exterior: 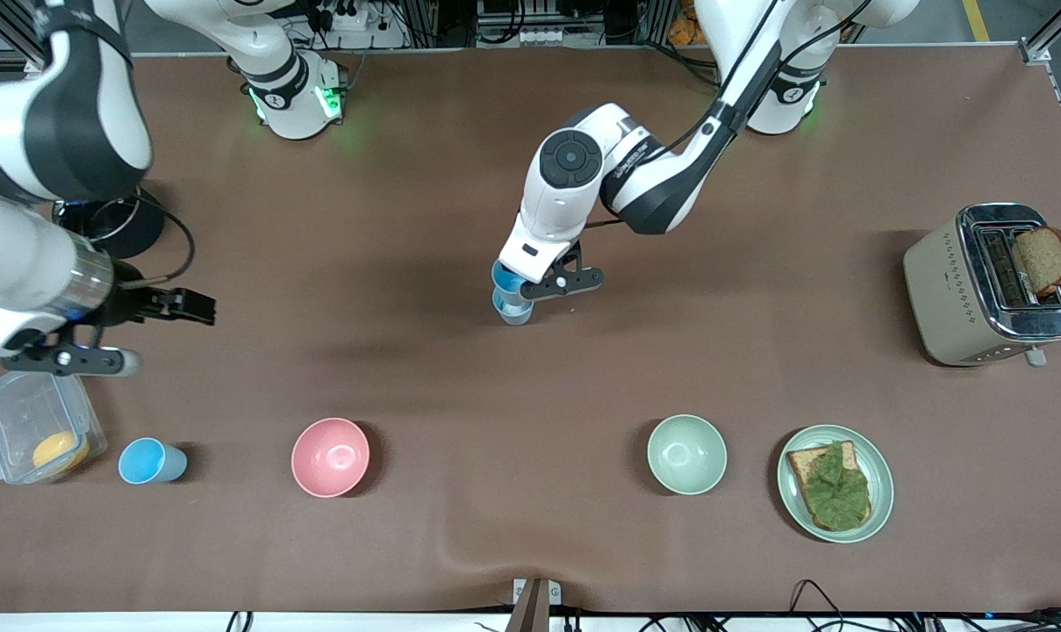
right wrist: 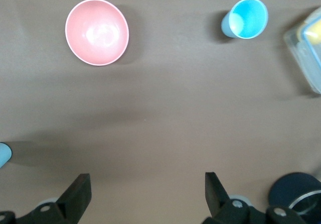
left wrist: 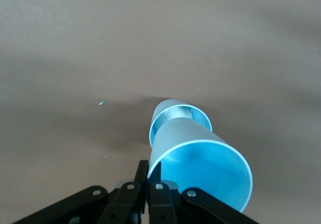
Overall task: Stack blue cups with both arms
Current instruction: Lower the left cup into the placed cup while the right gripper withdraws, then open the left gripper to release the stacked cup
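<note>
My left gripper (exterior: pixel 519 294) (left wrist: pixel 149 171) is shut on the rim of a blue cup (exterior: pixel 506 279) (left wrist: pixel 200 166) at mid-table, one finger inside the rim and one outside. That cup's lower end sits in the mouth of a second blue cup (exterior: pixel 514 312) (left wrist: pixel 176 114) standing on the table. A third blue cup (exterior: pixel 151 461) (right wrist: pixel 246 18) stands near the front edge at the right arm's end. My right gripper (exterior: pixel 69 358) (right wrist: pixel 145 189) hangs open and empty over the table near that end, apart from the third cup.
A pink bowl (exterior: pixel 330 456) (right wrist: pixel 97 31) and a pale green bowl (exterior: pixel 686 454) stand along the front. A plate (exterior: pixel 881 491) holds bread with lettuce. A toaster (exterior: pixel 978 290) stands at the left arm's end. A clear container (exterior: pixel 21 417) sits beside the third cup, a black round object (exterior: pixel 109 224) farther back.
</note>
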Action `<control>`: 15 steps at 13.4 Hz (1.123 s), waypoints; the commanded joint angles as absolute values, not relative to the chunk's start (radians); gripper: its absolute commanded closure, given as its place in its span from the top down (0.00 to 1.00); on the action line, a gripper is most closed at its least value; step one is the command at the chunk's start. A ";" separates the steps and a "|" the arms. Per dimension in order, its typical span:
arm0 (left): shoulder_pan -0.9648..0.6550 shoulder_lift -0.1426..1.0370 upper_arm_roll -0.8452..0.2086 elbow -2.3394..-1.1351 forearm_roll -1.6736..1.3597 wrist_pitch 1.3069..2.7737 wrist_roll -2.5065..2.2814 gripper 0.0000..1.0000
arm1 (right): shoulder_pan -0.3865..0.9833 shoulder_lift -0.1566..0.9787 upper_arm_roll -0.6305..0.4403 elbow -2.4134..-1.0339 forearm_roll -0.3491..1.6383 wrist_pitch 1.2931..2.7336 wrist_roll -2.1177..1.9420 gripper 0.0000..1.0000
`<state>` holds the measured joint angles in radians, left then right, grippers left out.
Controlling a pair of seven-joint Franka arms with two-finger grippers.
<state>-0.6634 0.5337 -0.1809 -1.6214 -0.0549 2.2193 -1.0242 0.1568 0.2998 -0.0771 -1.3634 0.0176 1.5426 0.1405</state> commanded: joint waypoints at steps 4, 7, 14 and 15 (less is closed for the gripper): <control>-0.695 0.597 -0.170 -1.608 -0.080 2.275 -1.040 0.00 | 0.092 0.302 -0.063 -1.252 0.014 1.460 0.117 1.00; -0.687 0.597 -0.169 -1.608 -0.069 2.276 -1.032 0.46 | 0.095 0.299 -0.055 -1.252 0.018 1.460 0.130 1.00; -0.545 0.413 -0.144 -1.612 -0.048 2.203 -1.023 1.00 | 0.091 0.187 -0.055 -1.316 0.023 1.404 0.110 1.00; -0.523 0.376 -0.141 -1.614 0.000 2.145 -1.025 1.00 | 0.094 0.143 -0.054 -1.371 0.035 1.434 0.112 1.00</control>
<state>-0.5650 0.4697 -0.1399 -1.5834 -0.0454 2.2270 -1.0213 0.1030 0.2212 -0.0634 -1.2677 0.0211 1.3989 0.1254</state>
